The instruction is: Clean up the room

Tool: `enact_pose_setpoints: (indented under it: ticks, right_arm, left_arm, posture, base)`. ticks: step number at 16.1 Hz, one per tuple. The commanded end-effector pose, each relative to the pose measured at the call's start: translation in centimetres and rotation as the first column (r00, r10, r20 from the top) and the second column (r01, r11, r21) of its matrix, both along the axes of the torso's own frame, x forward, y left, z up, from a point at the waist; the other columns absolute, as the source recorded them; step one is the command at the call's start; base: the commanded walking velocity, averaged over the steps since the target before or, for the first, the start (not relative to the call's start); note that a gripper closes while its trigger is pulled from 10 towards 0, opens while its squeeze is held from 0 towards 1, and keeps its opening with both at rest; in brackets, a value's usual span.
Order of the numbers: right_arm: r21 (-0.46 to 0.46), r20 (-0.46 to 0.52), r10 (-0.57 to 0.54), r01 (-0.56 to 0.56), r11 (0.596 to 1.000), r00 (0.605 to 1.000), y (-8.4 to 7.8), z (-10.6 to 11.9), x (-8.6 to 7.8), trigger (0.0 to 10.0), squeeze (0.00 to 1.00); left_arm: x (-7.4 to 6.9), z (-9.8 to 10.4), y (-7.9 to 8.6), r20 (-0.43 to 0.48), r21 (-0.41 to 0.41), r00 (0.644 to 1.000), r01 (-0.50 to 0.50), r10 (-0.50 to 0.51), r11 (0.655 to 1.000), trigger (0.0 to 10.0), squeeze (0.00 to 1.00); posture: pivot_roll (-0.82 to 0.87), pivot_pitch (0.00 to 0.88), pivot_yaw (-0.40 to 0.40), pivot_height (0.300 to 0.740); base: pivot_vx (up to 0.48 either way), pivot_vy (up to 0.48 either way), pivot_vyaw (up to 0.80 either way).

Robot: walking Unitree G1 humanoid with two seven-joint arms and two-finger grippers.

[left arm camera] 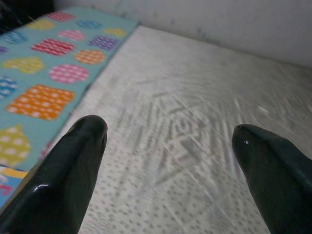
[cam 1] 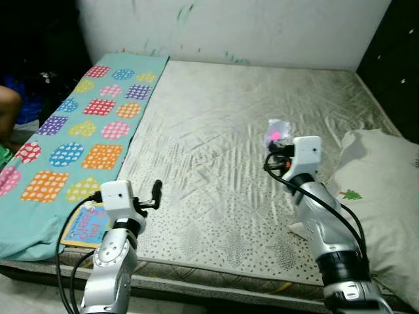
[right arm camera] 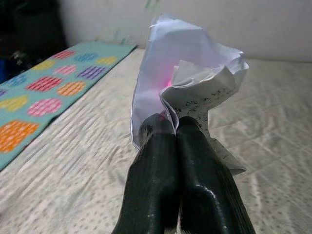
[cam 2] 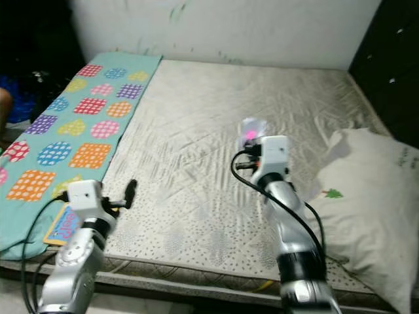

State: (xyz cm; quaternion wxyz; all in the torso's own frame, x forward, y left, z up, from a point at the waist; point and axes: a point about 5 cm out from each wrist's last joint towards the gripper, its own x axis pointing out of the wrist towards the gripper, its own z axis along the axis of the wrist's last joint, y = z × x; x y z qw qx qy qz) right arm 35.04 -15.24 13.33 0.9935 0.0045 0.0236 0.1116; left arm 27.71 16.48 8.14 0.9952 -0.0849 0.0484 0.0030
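Faint handwriting on the crumpled paper (right arm camera: 204,97) is too small to read

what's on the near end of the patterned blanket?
A colourful book lies on top of the patterned blanket. Much of its cover shows, and the words "you feel" can be read.

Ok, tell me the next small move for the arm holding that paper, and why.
Probably lift the right gripper clear and carry the crumpled paper away from the bed. Its jaws are already shut on the paper, held above the bare mattress, so nothing is left to grasp there. The left gripper hovers open near the patterned blanket, holding nothing.
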Motion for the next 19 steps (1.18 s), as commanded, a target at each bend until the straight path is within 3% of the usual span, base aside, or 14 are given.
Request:
enact_pose_setpoints:
  ticks: [1,3,4,5,6,7,8,10,12,14,19]
  right_arm:
    - [-0.053,0.001,0.041,-0.041,0.998,0.999,0.7,0.5,0.7,10.0,0.00]
    - [-0.181,-0.012,0.066,-0.067,0.981,0.998,1.2,0.2,1.3,10.0,0.00]
    - [-0.188,0.007,0.126,-0.122,0.975,0.992,1.9,0.2,1.2,10.0,0.00]
    - [-0.195,0.023,0.153,-0.145,0.970,0.988,2.7,0.1,1.0,10.0,0.00]
    - [-0.203,0.040,0.120,-0.109,0.973,0.992,2.8,0.0,1.1,10.0,0.00]
    - [-0.163,0.027,0.130,-0.124,0.979,0.991,3.1,-0.2,0.9,10.0,0.00]
    - [-0.044,-0.033,0.087,-0.089,0.995,0.996,3.4,-1.2,0.0,10.0,0.00]
    - [0.033,-0.034,-0.008,0.010,0.999,0.999,2.7,-2.4,-1.8,10.0,0.00]
    - [0.057,-0.048,-0.084,0.086,0.995,0.995,2.0,-3.5,-3.4,10.0,0.00]
    - [0.053,-0.061,-0.130,0.133,0.990,0.990,1.5,-4.0,-4.8,10.0,0.00]
    - [0.043,-0.088,-0.114,0.118,0.992,0.990,1.9,-4.3,-5.6,10.0,0.00]
  left_arm:
    - [0.2,0.0,0.5,-0.001,0.025,1.000,-0.014,0.014,1.000,10.0,0.00]
    - [0.5,-0.1,0.1,-0.004,0.059,0.999,0.044,-0.044,0.997,10.0,0.00]
    - [0.4,-0.3,0.2,-0.022,0.094,0.998,0.055,-0.053,0.994,10.0,0.00]
    - [0.1,-1.3,-0.3,-0.092,-0.074,0.988,0.116,-0.122,0.991,10.0,0.00]
    - [-0.1,-1.8,-0.5,-0.123,-0.132,0.983,0.123,-0.140,0.984,10.0,0.00]
    - [-0.2,-2.1,-0.5,-0.130,-0.099,0.982,0.125,-0.137,0.987,10.0,0.00]
    - [-0.4,-1.8,-1.0,-0.113,-0.106,0.984,0.129,-0.141,0.986,10.0,0.00]
    - [-1.1,-1.6,-0.9,-0.093,-0.114,0.990,0.098,-0.109,0.989,10.0,0.00]
    - [-1.7,-1.4,-0.3,-0.064,-0.072,0.996,0.056,-0.061,0.996,10.0,0.00]
    - [-2.0,-2.0,0.8,-0.102,-0.116,0.994,-0.055,0.043,0.992,10.0,0.00]
    - [-2.2,-1.8,0.7,-0.103,-0.112,0.994,-0.051,0.039,0.992,10.0,0.00]
  posture:
    - [-0.12,0.000,0.006,0.740]
    - [-0.12,0.000,0.002,0.740]
    - [-0.12,0.000,-0.002,0.740]
    - [-0.10,0.000,-0.025,0.740]
    - [-0.09,0.000,-0.032,0.740]
    - [-0.08,0.000,-0.036,0.740]
    - [-0.08,0.000,-0.030,0.740]
    - [-0.10,0.000,-0.018,0.740]
    - [-0.12,0.000,-0.011,0.740]
    - [-0.13,0.000,-0.014,0.740]
    - [-0.11,0.000,-0.027,0.740]
  base:
    - [0.000,0.000,0.00]
    - [0.000,0.000,0.00]
    - [0.000,0.000,0.00]
    - [0.000,0.000,0.00]
    - [0.000,0.000,0.00]
    - [0.000,0.000,0.00]
    - [0.000,0.000,0.00]
    - [0.000,0.000,0.00]
    - [0.000,0.000,0.00]
    - [0.000,0.000,0.00]
    - [0.000,0.000,-0.33]
